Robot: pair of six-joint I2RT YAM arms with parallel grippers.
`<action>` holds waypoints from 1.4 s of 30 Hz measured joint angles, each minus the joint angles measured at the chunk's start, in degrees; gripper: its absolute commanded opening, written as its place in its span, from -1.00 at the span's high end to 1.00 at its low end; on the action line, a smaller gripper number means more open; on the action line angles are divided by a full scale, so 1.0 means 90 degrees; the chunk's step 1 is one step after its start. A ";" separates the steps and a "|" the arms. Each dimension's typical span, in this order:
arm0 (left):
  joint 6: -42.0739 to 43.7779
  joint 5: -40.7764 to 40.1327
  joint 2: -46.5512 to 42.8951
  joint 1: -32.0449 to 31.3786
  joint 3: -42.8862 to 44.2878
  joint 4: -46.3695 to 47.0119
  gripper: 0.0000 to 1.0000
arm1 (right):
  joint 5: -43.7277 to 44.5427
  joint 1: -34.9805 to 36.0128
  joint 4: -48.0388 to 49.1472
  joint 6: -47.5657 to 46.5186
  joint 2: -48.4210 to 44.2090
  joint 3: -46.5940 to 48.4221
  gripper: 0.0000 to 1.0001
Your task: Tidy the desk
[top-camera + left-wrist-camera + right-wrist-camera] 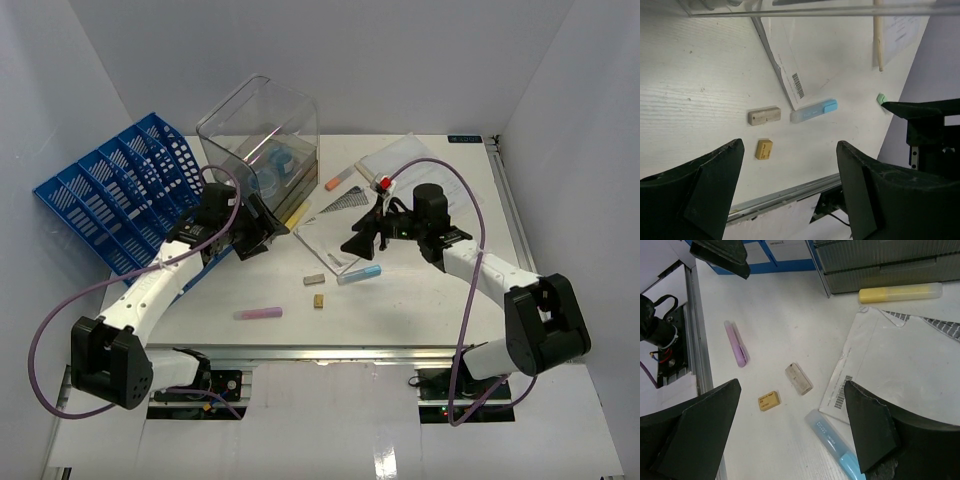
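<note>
The left end effector (790,147), low in the frame, is spread and empty; the right end effector (792,387) is likewise spread; a blue highlighter (814,111) lies mid-frame on the surface (700,75).

Left gripper (790,150) is hovering over the desk (700,75), jaws standing wide with nothing between them. A grey eraser (764,116) is lying just above a yellow eraser (763,149) in this view, and a blue highlighter (814,111) is lying right of the grey one, just beside the barcoded corner of an envelope (805,50). A small green piece (881,98) is sitting farther right, and a wooden stick (878,35) is lying near the top right.
</note>
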 measured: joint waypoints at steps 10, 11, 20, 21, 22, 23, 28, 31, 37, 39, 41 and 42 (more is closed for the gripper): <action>0.1209 -0.0030 -0.2414 0.0000 -0.1398 0.0658 -0.80 | 0.0035 0.0028 0.0667 0.1879 0.2602 0.1672 -0.87; 0.1302 -0.0026 -0.2949 0.0000 -0.1606 0.0799 -0.80 | 0.0032 0.0035 0.0810 0.2233 0.2963 0.1961 -0.83; 0.1411 -0.0097 -0.5484 0.0000 -0.2433 0.1485 -0.82 | 0.0154 0.0182 0.1657 0.4320 0.5223 0.4122 -0.65; 0.1377 -0.0131 -0.5539 0.0000 -0.2492 0.1466 -0.82 | 0.0187 0.0195 0.1724 0.4460 0.5464 0.4449 -0.65; 0.1340 -0.0168 -0.5585 0.0000 -0.2551 0.1440 -0.82 | 0.0211 0.0211 0.1778 0.4582 0.5680 0.4750 -0.63; 0.1300 -0.0202 -0.5626 0.0000 -0.2602 0.1417 -0.82 | 0.0233 0.0226 0.1809 0.4692 0.5837 0.4971 -0.61; 0.1078 -0.0322 -0.5818 0.0000 -0.2736 0.1311 -0.81 | 0.0330 0.0280 0.1923 0.5098 0.6388 0.5770 -0.22; 0.0906 -0.0392 -0.5887 0.0000 -0.2750 0.1316 -0.79 | 0.0338 0.0313 0.2017 0.5320 0.6648 0.6036 0.07; 0.0571 -0.0512 -0.5885 0.0000 -0.2850 0.1314 -0.75 | 0.0286 0.0317 0.2557 0.5869 0.6817 0.6045 0.52; 0.0432 -0.0543 -0.5877 0.0000 -0.2925 0.1317 -0.74 | 0.0316 0.0318 0.2694 0.5973 0.6817 0.6013 0.61; 0.0310 -0.0560 -0.5877 0.0000 -0.3007 0.1314 -0.73 | 0.0369 0.0318 0.2843 0.6098 0.6817 0.5924 0.76; 0.0246 -0.0564 -0.5879 0.0000 -0.3056 0.1318 -0.73 | 0.0389 0.0318 0.2925 0.6164 0.6816 0.5872 0.84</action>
